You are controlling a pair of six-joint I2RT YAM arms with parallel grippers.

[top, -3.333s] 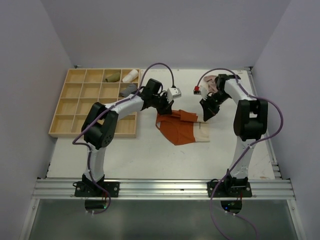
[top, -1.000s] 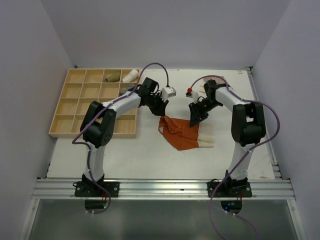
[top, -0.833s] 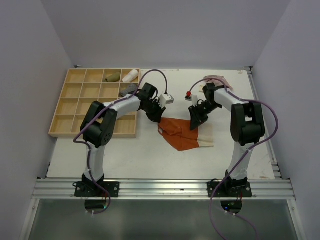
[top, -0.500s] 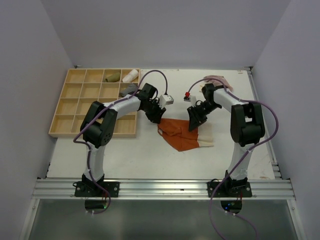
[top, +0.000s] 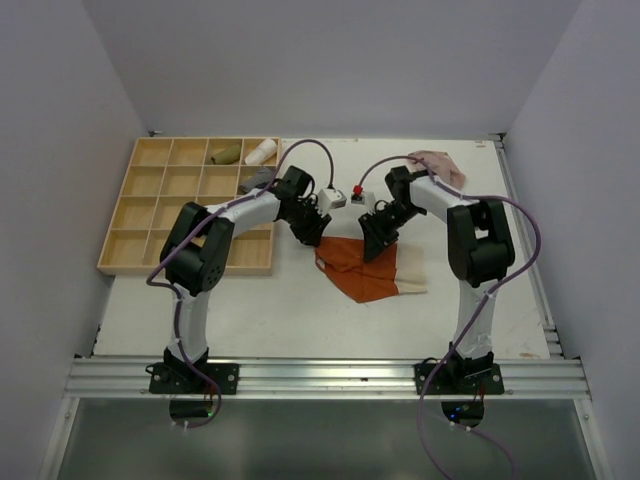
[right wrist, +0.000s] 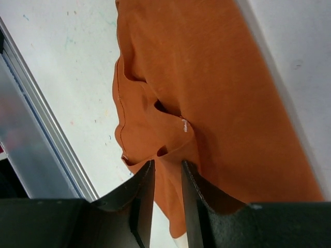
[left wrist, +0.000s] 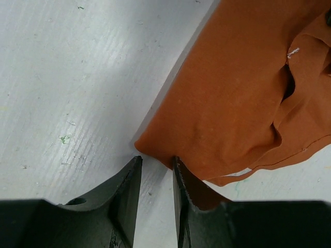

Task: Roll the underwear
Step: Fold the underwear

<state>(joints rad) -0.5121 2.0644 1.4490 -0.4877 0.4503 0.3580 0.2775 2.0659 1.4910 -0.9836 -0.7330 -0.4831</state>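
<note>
Top external view, left to right: a pale wooden compartment tray is set at the table's left, with small rolled cloths parked in its far cells. The left gripper is lowered at the left corner of the rust-orange cloth underwear, which is spread mid-table between the arms, flat but creased. Its jaws are parted by a narrow gap, with bare white table visible through it. The corner sits at the gap's mouth and one finger overlaps the hem, but nothing is clamped. The right gripper is set over the garment's rumpled fold. Its jaws are likewise narrowly parted, and cloth is seen lying under the gap, not pinched as far as can be told. The pale beige-pink cloth underwear is bunched at the far right of the table, well apart. Judgement: the start of the roll is being set up. The loose fold should be flattened first, then both corners of one edge nipped low and evenly. The edge should be turned over in step so the roll is kept tight and straight. A one-sided grab would likely skew it.
</note>
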